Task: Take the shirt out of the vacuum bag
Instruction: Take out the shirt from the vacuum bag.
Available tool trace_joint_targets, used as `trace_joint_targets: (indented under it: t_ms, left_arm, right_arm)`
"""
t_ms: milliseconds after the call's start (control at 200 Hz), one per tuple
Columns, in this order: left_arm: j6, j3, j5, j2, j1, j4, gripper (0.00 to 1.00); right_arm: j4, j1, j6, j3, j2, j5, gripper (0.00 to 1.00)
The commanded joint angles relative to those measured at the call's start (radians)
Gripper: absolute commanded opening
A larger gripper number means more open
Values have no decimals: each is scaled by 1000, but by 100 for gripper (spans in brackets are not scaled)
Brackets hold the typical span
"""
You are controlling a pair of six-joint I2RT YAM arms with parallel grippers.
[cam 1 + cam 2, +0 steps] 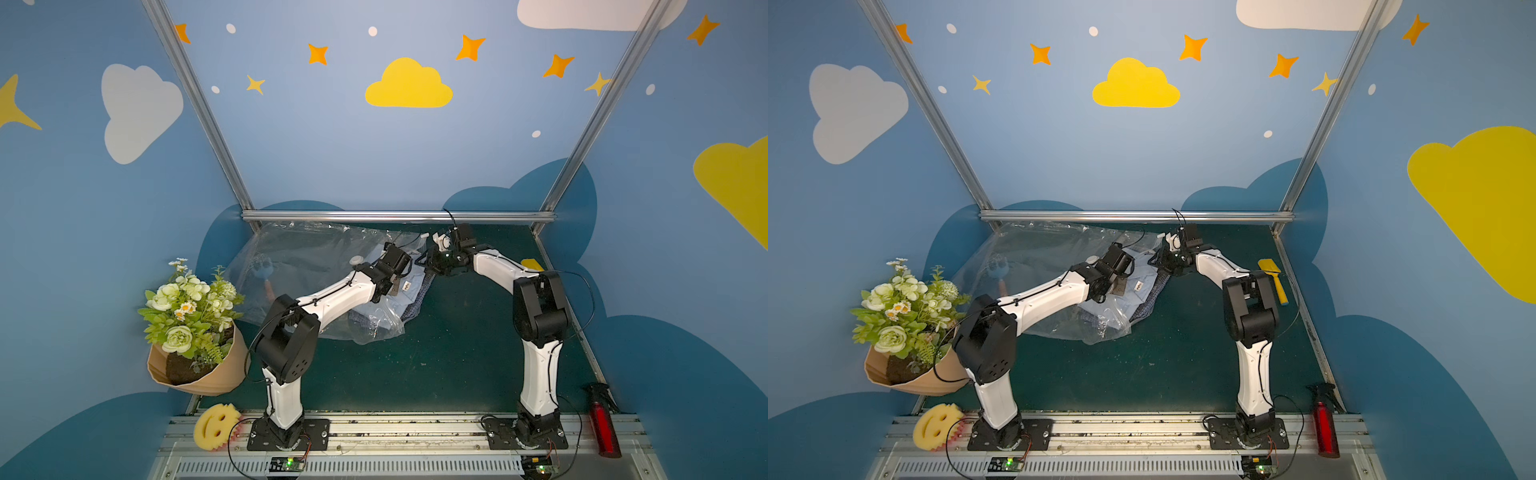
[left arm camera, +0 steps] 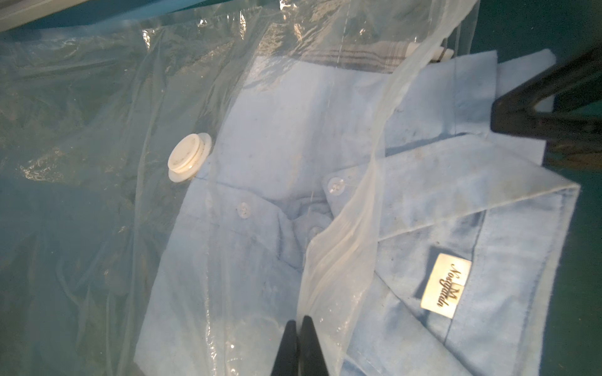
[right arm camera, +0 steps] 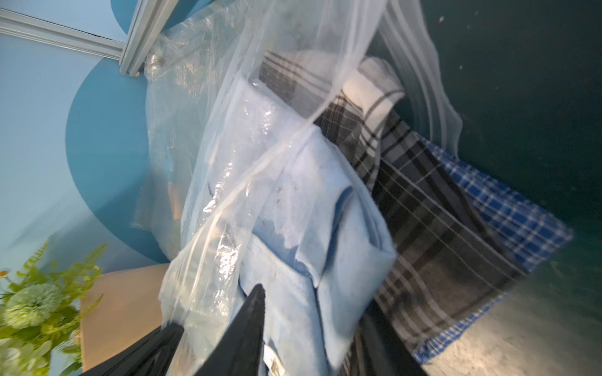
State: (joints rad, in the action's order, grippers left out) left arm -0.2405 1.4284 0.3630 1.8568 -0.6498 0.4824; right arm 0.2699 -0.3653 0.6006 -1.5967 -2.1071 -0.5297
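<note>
The clear, crinkly vacuum bag [image 1: 299, 266] [image 1: 1034, 257] lies at the back left of the green table, its round white valve [image 2: 187, 158] on top. A folded light blue shirt [image 2: 423, 195] [image 3: 325, 211] [image 1: 409, 291] sticks halfway out of the bag's mouth, on top of a dark plaid cloth [image 3: 423, 211] and a blue checked one [image 3: 508, 211]. My left gripper [image 2: 299, 322] [image 1: 397, 286] is shut on the bag's zip-seal edge [image 2: 342, 247], above the shirt. My right gripper [image 3: 312, 302] [image 1: 430, 266] is at the bag's mouth, its jaws apart with the blue shirt's fold between them.
A paper-wrapped bouquet [image 1: 191, 307] stands at the left edge, with a yellow smiley sponge [image 1: 216, 426] at the front left. On the right are a red spray bottle [image 1: 602, 424] and a yellow brush [image 1: 1273, 278]. An aluminium rail [image 1: 399, 216] borders the table's back.
</note>
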Motion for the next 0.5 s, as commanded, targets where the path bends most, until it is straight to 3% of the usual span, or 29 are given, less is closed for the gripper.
trace_joint_targets:
  t_ms: [0,340,496]
  left_arm:
    - [-2,-10,2,-2,8,15,4]
    - [-3,-11,0,0,7,16,4]
    - [-6,-7,-10,10,9,12,4]
  right_arm:
    - [34,-9,-36,-31,17,45,42]
    - [43,-26,-37,-51,10,96,43]
    - [1,-33,-13,-49,-15,50,39]
